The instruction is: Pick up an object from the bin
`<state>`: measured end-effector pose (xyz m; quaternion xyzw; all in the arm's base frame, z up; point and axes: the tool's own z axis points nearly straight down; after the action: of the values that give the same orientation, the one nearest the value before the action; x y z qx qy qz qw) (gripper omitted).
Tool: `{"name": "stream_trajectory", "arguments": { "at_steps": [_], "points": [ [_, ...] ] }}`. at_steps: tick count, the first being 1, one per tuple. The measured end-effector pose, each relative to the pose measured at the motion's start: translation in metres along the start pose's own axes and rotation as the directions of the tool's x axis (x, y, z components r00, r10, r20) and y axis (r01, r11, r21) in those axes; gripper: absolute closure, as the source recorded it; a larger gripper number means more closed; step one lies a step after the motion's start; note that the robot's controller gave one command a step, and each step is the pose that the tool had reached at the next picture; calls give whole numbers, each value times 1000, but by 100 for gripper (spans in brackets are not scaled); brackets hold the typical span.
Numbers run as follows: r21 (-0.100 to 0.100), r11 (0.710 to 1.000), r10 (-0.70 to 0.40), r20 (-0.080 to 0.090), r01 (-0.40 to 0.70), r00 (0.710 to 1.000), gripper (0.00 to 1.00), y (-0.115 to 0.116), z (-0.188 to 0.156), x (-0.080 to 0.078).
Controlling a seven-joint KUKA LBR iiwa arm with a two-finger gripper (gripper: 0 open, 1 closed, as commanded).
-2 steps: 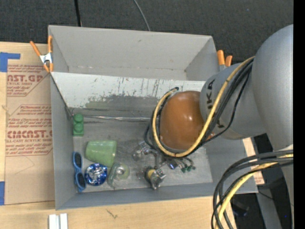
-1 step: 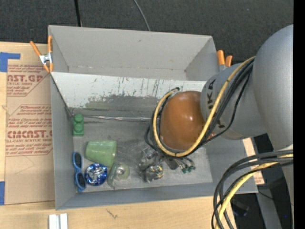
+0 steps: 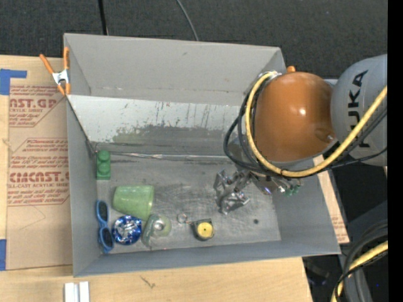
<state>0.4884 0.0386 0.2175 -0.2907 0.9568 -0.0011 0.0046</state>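
Grey metal bin (image 3: 189,74) under the camera, and we start at its left edge: a small green block (image 3: 102,165) sits upright against the left wall. Just in front of it a pale green cup (image 3: 133,200) lies on its side. Down in the front-left corner there is a little cluster: a blue plastic piece shaped like spectacles (image 3: 101,224), a blue-and-white ball (image 3: 127,229) touching it, and a clear rounded thing (image 3: 156,226) right beside the ball. Moving along the front edge, a tiny silvery bit (image 3: 182,218), then a dark piece (image 3: 204,230) with a round yellow centre, lying alone on the floor. Now the end effector (image 3: 232,197): it is low over bare floor in the right half of the bin, and the dark piece with the yellow centre is the nearest thing, just to its front-left and apart from it. Open or closed, I cannot tell from here. Above it bulges the orange cover (image 3: 293,115), looped with yellow cable, on the arm (image 3: 365,106) coming in over the right edge.
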Motion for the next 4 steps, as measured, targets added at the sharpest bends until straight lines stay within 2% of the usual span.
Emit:
{"name": "stream_trajectory", "arguments": {
  "at_steps": [1,2,3,4],
  "points": [
    [-6,1000,-1,-6,1,1000,0,2,4,1],
    [-5,998,-69,-1,69,998,0,30,138,-19],
    [-7,998,-66,-7,66,998,100,30,137,-17],
    [2,991,-134,2,134,991,100,-25,-46,-29]
  ]
}}
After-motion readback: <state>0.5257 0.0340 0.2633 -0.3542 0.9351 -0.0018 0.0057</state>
